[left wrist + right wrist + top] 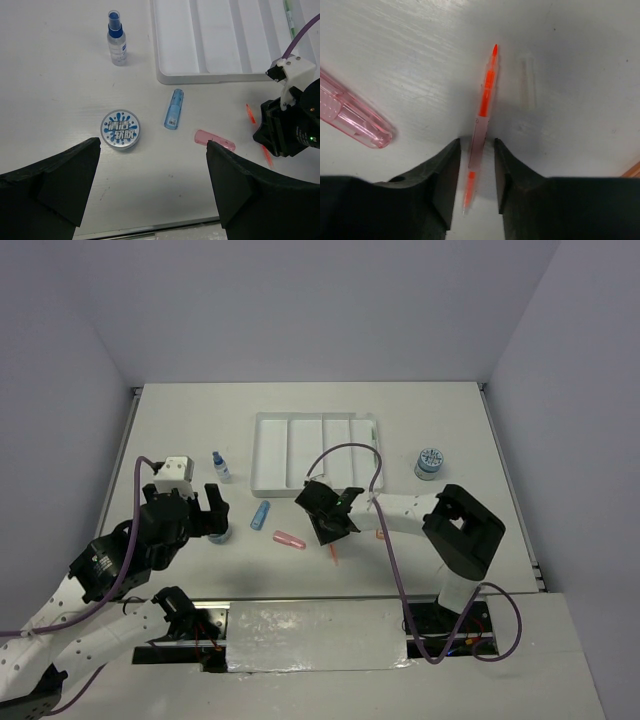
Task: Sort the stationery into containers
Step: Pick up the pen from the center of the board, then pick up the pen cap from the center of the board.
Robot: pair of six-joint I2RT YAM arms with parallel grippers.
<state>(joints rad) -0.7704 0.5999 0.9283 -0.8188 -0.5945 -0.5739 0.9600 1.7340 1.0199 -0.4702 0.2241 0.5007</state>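
Right wrist: reaches left, tilts down, straddles orange pen (489, 85) on surface (580, 60) with right gripper (476, 145) narrowly parted; holds left gripper (152, 145) spread wide.

Translucent pink plastic stick (350, 120), glossy orange pen (485, 95), smooth white plastic tray (200, 78)

arms (405, 510): white links, black joints | left hand (152, 145): matte black | cables (350, 446): purple | wrist light (311, 138): green, apparently
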